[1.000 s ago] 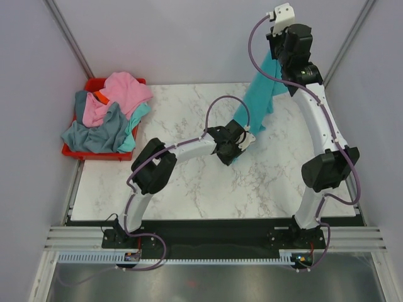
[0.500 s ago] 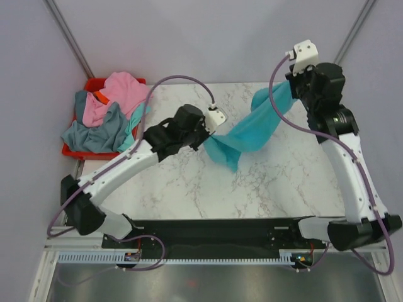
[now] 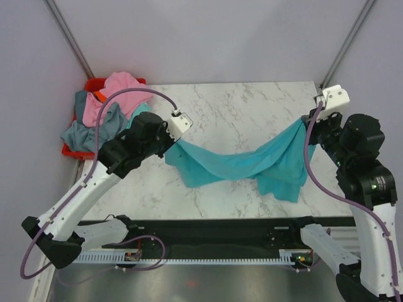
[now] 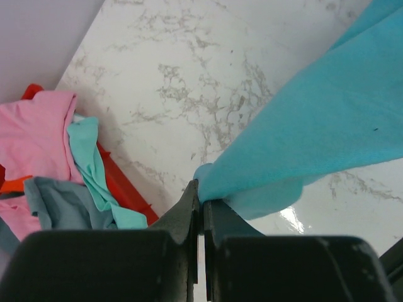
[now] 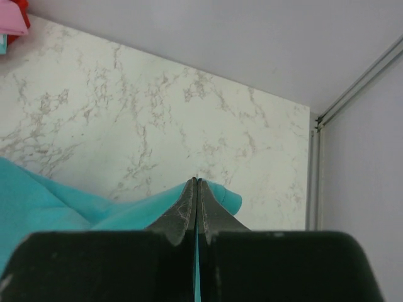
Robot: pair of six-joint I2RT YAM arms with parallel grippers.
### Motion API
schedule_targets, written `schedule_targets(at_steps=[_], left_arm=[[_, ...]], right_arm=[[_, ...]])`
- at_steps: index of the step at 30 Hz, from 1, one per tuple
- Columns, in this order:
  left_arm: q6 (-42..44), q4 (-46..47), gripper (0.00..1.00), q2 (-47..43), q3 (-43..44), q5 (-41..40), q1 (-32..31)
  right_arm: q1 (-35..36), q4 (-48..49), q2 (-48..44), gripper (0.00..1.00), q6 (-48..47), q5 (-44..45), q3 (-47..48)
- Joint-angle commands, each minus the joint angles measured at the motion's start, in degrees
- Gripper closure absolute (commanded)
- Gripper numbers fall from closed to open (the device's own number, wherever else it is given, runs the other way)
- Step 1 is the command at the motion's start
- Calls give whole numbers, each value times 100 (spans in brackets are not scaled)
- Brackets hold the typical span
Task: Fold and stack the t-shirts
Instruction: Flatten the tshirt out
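White grey-veined marble tabletop (image 3: 245, 110), plain pale lilac walls (image 3: 189, 38), slim metal corner posts (image 3: 68, 39), even light

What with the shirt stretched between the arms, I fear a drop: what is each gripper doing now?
Left gripper: shut on the teal shirt.
Right gripper: shut on the same shirt's other end.

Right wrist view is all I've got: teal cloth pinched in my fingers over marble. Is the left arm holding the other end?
Observer: Yes, the left gripper is shut on the opposite edge of the teal t-shirt.
Operator: Is it stretched tight?
Observer: No, from above it sags in the middle between that and the right gripper.
Operator: Where are the others?
Observer: The pile of t-shirts sits in the red bin at the table's far left corner.
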Motion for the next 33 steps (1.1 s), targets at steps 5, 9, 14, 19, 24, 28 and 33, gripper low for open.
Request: schedule_targets(at_steps=[5,9,14,19,24,28,33], left_arm=[[207,1020,98,859,-816,-210,642],[66,1795,98,2183,-764,-201,1081],[-399,2192,98,3978,253,-333,1732],[-592,2438,97,5499,1887,-762,2224],[-690,2500,44,5774,2321,-466,2366],[-1039,2316,21,5231,2014,-201,2392],[-1480,1878,23,4289,1250,472,2427]], right_arm=[[-31,926,577,100,299,15,-1676],[-39,1797,1333,100,342,-125,-2283],[-540,2712,3142,100,799,-203,-2012],[-927,2889,4989,100,835,-178,-293],[-901,2871,6062,90,502,-3,826],[-883,2792,6160,29,308,314,1127],[-883,2704,5362,21,368,148,574]])
